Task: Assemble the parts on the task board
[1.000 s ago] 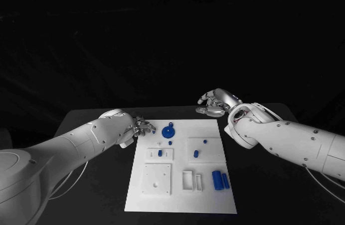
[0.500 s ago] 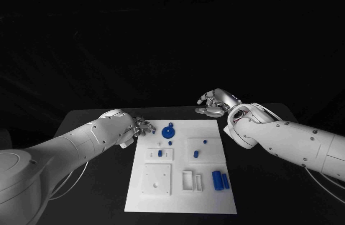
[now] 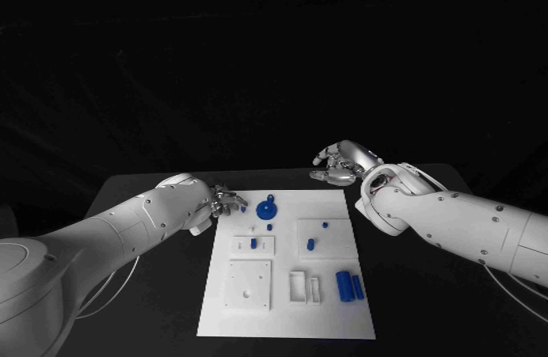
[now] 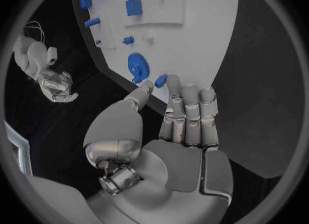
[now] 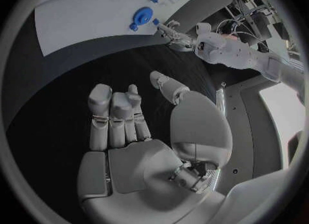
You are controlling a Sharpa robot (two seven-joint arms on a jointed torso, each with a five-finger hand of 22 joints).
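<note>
The left hand (image 4: 174, 126) sits at the far left corner of the task board (image 3: 331, 309), its fingers (image 4: 190, 98) extended side by side with the thumb angled toward them; a small blue part (image 4: 161, 80) lies right at the fingertips, yet whether it is pinched or merely touched cannot be told. Just beyond those fingers lies the blue gear (image 4: 137, 65) with its small tab, flat on the board and near its edge. The right hand (image 3: 339, 164) hangs over the black counter (image 3: 137, 187) beyond the board's far edge, fingers loosely curled and grasping nothing; the wrist view shows its palm (image 5: 129, 131) bare. Further from both hands, nearer the robot, the board carries raised white fixtures, short blue pegs (image 3: 269, 227) and two blue cylinders (image 3: 349, 285) lying side by side. Risk, as judged: the small part sits so near the board's rim that a weak fingertip pinch could flick it off onto the dark counter. A forward push by the fingers could also shove the gear out of position. The board appears unclamped, so sideways pressure may slide it, misaligning every socket.
</note>
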